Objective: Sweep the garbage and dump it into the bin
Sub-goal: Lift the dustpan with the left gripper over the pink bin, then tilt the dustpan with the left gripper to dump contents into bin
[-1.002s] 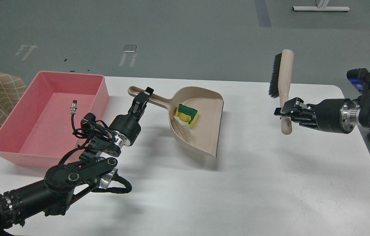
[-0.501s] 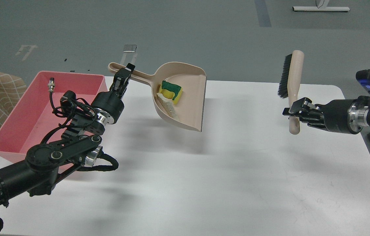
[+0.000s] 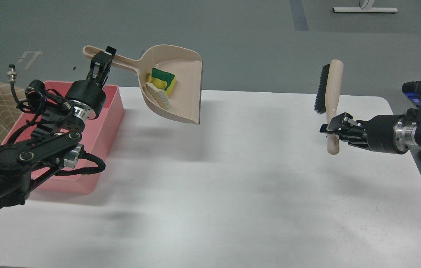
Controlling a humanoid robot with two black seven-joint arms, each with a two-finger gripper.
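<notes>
Both garbage pieces (image 3: 161, 86) ride the dustpan (image 3: 180, 85) right of left gripper (image 3: 102, 61).

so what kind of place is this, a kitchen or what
Probably a robotics lab or test area, not a kitchen: a bare white table on a grey floor with taped markings, and a desk foot behind.

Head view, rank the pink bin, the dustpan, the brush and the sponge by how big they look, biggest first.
1. Pink bin, though my left arm hides much of it.
2. Dustpan, raised off the table, which may inflate it.
3. Brush.
4. Sponge, clearly smallest, lying in the dustpan.
</notes>
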